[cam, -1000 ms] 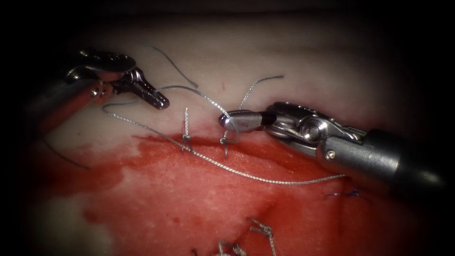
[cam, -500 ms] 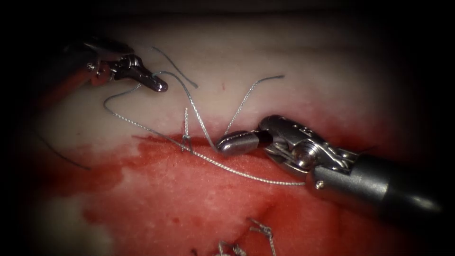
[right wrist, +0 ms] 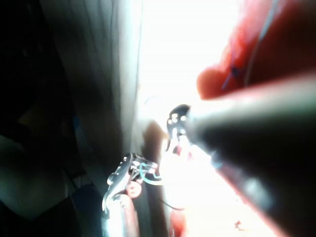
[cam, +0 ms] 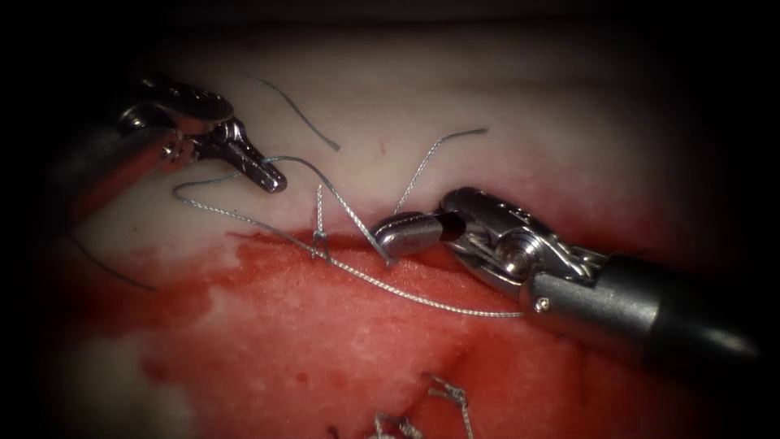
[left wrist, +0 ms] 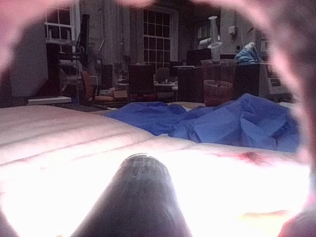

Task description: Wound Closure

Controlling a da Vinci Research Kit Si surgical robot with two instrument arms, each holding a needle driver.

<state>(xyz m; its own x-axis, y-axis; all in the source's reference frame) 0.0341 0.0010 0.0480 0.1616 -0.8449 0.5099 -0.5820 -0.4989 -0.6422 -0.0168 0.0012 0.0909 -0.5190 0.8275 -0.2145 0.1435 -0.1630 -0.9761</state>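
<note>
**Knot work on the second stitch, both claws on thread**

Watching from above here. The left claw [cam: 268,175] is pinching the thread [cam: 422,299] up on the pale tissue [cam: 504,97], left of the stitch. The right claw [cam: 398,234] sits pressed together right at the cut [cam: 276,241], with a strand running to its tip; looks like it's holding thread, hard to be sure. It has lifted a touch in the last half second while the left one dipped back. No needle that I can pick out. A tied stitch [cam: 318,236] stands just left. My guess: they're tying a knot, and the next bit calls for even tension.
</note>
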